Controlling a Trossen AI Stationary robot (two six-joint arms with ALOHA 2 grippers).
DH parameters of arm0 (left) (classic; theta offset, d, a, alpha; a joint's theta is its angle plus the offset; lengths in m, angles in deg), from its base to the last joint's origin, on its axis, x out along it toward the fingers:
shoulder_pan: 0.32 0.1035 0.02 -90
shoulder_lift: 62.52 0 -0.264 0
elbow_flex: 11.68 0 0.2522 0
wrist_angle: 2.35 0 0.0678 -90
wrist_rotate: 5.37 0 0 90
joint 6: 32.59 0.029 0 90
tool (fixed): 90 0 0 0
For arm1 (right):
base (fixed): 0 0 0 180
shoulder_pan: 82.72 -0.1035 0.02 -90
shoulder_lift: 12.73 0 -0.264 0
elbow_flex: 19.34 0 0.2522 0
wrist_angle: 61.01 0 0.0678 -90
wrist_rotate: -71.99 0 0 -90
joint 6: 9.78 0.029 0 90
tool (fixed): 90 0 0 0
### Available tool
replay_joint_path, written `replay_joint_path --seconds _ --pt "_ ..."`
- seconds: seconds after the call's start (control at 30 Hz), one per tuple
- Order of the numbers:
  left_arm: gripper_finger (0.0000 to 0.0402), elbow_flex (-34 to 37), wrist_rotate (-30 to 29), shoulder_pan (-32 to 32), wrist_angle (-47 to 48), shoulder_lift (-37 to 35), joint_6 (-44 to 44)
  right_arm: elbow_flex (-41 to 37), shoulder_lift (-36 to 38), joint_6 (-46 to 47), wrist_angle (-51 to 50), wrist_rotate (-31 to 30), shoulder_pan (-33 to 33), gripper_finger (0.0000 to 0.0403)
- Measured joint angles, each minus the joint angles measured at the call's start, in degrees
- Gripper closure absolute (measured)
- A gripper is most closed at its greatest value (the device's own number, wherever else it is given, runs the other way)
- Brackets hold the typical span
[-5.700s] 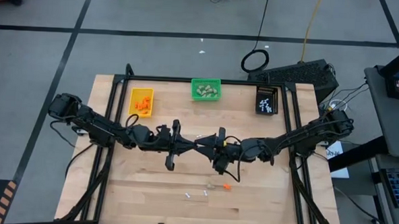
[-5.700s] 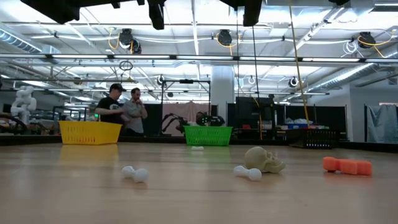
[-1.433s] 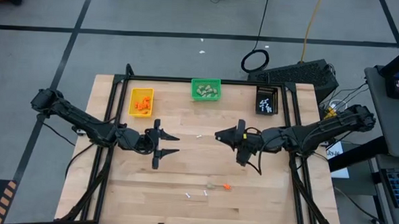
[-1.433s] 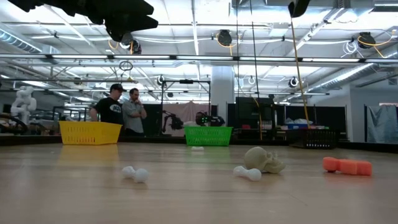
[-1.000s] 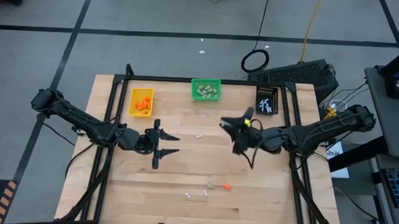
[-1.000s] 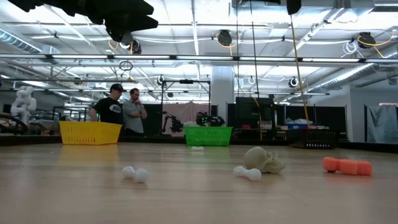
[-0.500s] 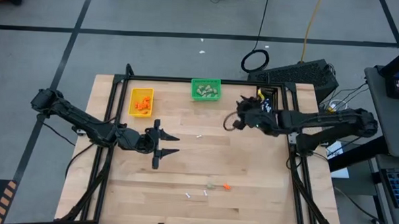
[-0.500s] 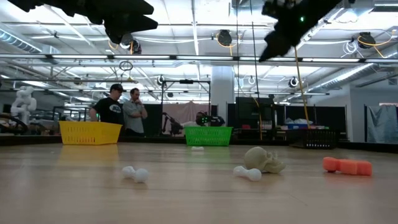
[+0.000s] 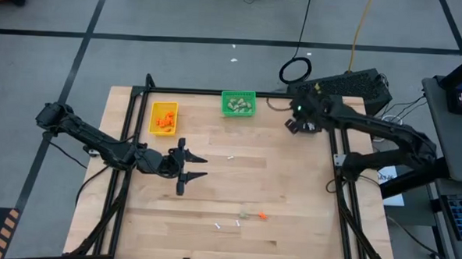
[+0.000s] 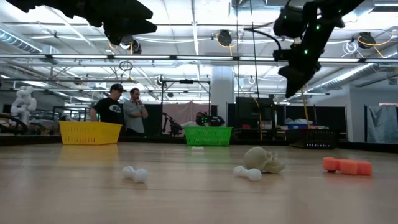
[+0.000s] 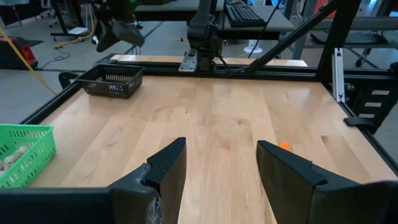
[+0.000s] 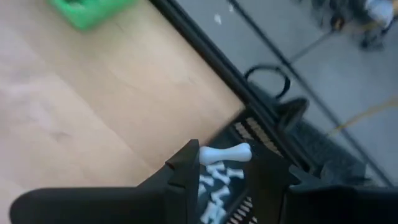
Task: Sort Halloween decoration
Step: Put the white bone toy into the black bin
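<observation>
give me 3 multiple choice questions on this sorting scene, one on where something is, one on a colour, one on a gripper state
1. Where is the right gripper?
A. over the black bin
B. over the yellow bin
C. low by the table's near edge

2. What colour is the bin that holds the beige-grey lumps?
A. yellow
B. green
C. black

3. What is the right gripper doing?
A. open and empty
B. shut on an orange bit
C. shut on a white bone

Answers:
1. A: the high view puts it at the table's far right corner, where the black bin stands.
2. B: the lumps lie in the green bin.
3. C: the right wrist view shows the bone between its fingers.
</observation>
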Motion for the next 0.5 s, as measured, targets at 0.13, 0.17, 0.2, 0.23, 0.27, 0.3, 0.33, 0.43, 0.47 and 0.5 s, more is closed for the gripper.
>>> replay_joint_path --seconds 0.13,0.17,0.2,0.23,0.27,0.3,0.33,0.43,0.47,0.5 --pt "0.0208 0.0 0.0 0.0 0.0 0.0 0.0 0.0 -1.1 -2.5 -1.5 7.4 7.9 0.0312" --pt "0.0208 0.0 0.0 0.0 0.0 0.0 0.0 0.0 -1.7 -2.8 -1.6 9.2 9.6 0.0312" --pt "0.0208 0.0 -0.1 0.0 0.0 0.0 0.0 0.0 -2.6 -2.9 -1.7 10.9 10.9 0.0312" --pt "0.0208 0.0 -0.1 0.0 0.0 0.0 0.0 0.0 -3.7 -3.2 -2.1 12.2 12.1 0.0312" --pt "0.0208 0.0 -0.1 0.0 0.0 0.0 0.0 0.0 -4.9 -3.4 -2.7 12.6 13.2 0.0312" --pt "0.0208 0.0 -0.1 0.0 0.0 0.0 0.0 0.0 -6.2 -3.7 -3.2 12.5 14.1 0.0312" --pt "0.0208 0.0 -0.2 0.0 0.0 0.0 -0.1 0.0 -7.4 -4.0 -3.2 12.5 15.0 0.0312" --pt "0.0208 0.0 -0.2 0.0 0.0 0.0 -0.1 0.0 -11.2 -5.0 -3.2 12.6 16.9 0.0312" --pt "0.0208 0.0 -0.2 0.0 0.1 0.0 -0.2 0.0 -12.2 -5.1 -3.0 12.6 17.3 0.0312" --pt "0.0208 0.0 -0.2 0.0 0.2 0.0 -0.3 0.0 -13.1 -5.1 -2.8 12.6 17.6 0.0312"
